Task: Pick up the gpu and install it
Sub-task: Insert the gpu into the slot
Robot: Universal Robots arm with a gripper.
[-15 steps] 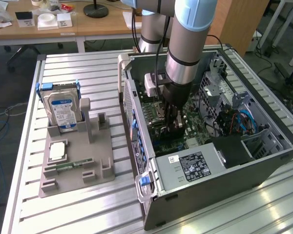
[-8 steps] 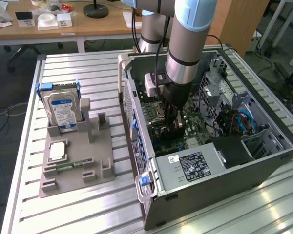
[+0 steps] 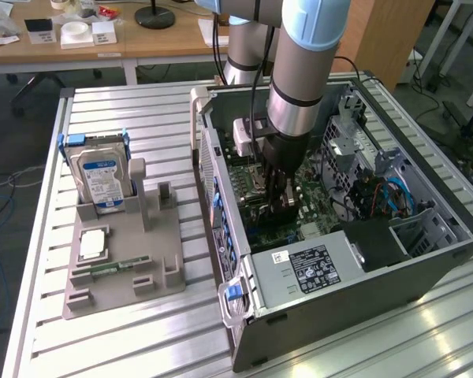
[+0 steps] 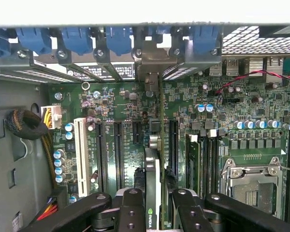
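Misalignment is your main worry at this point. Starting at the exterior view's left, the holder tray [image 3: 118, 260] on the table [image 3: 142, 118] carries the hard drive [image 3: 102, 179] upright and a memory stick [image 3: 120, 266] lying flat; neither is the task's part. Move right and you reach the open computer case [image 3: 331, 276], where the end effector [image 3: 277, 193] has reached down over the motherboard [image 3: 299, 224].

In the wrist view, the end effector [image 4: 154, 205] is clenched on the gpu [image 4: 153, 193], which stands edge-on just above the motherboard [image 4: 241, 111], its bracket end pointing toward the rear slot covers [image 4: 150, 67].

You could run into trouble if the card's edge sits beside the expansion slot [image 4: 173, 140] instead of over it: pressing down would then load the board or skew the card between the fingers [image 4: 130, 212]. The bracket could also catch on the case's rear frame. Whether the card is already touching the slot, you cannot tell.
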